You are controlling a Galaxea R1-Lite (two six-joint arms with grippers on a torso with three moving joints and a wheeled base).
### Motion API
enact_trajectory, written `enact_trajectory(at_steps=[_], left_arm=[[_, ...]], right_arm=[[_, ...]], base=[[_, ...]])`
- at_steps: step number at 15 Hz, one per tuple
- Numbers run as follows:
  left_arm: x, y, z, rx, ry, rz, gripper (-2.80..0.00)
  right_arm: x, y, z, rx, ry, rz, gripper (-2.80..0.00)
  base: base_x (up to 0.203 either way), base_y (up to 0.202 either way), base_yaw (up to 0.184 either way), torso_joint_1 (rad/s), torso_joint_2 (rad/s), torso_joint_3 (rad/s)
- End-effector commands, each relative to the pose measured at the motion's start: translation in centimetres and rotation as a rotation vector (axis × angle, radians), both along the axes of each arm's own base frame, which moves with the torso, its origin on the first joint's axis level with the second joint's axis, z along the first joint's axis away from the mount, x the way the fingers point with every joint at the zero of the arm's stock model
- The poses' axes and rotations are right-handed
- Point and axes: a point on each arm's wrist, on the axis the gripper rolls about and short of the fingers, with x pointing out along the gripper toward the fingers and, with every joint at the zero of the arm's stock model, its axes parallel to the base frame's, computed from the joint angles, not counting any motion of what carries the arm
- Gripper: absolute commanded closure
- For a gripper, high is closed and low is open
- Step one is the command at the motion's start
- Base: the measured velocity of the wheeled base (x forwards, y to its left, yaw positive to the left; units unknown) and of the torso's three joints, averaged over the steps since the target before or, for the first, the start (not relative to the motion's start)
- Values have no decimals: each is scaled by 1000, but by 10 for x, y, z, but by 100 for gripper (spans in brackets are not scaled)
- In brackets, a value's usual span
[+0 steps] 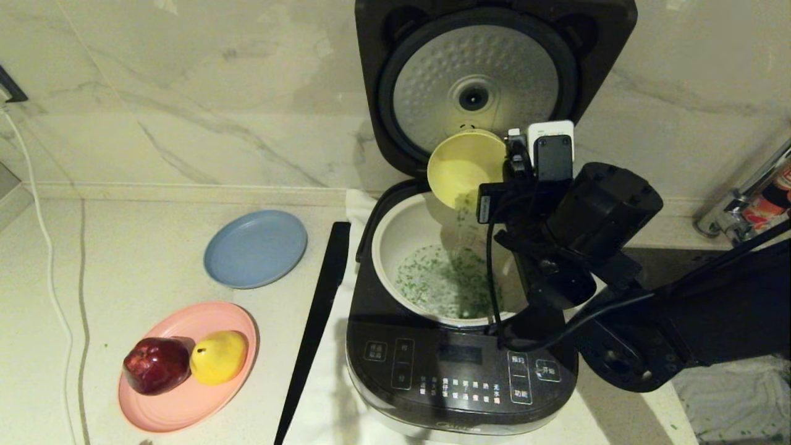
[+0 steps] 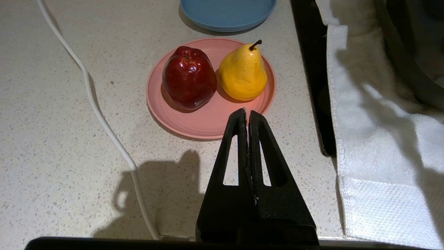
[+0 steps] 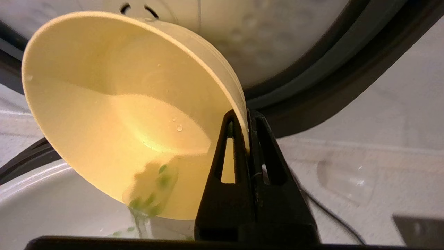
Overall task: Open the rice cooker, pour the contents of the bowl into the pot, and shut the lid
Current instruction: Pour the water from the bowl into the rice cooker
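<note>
Rice cooker (image 1: 460, 371): front panel nearest, on a white towel (image 2: 374, 146). Pot (image 1: 395, 247): inside cooker, green contents (image 1: 445, 281) scattered within. Right gripper (image 3: 247, 119): above pot, clamped on rim of yellow bowl (image 1: 463, 164), tipped steeply, bits spilling. Lid (image 1: 488, 74): upright behind. Left gripper (image 2: 247, 116): pinched together, empty, near pink plate (image 2: 208, 121).

The right gripper (image 3: 247, 116) pinches the rim of the yellow bowl (image 3: 114, 104), jaws closed on its edge, the bowl tipped steeply on its side above the white pot (image 3: 41, 205). Green bits (image 3: 152, 194) slide off the bowl's lowest lip and fall toward the pot, with a few water drops clinging inside the bowl. Behind stands the raised lid (image 3: 312, 69), its dark rim curving past.
</note>
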Motion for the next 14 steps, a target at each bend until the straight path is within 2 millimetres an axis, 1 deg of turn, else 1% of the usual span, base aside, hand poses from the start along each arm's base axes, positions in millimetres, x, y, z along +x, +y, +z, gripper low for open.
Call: enact_trajectory(at_steps=[1, 3, 14], left_arm=[[0, 0, 0, 0, 1, -1, 0], [0, 0, 0, 0, 1, -1, 0], [0, 0, 0, 0, 1, -1, 0]], right_arm=[[0, 4, -8, -23, -30, -10, 0], [1, 6, -12, -31, -38, -11, 0], [-2, 10, -13, -33, -37, -3, 0]], base=[[0, 0, 0, 0, 0, 0], [0, 0, 0, 0, 0, 0], [0, 0, 0, 0, 0, 0]])
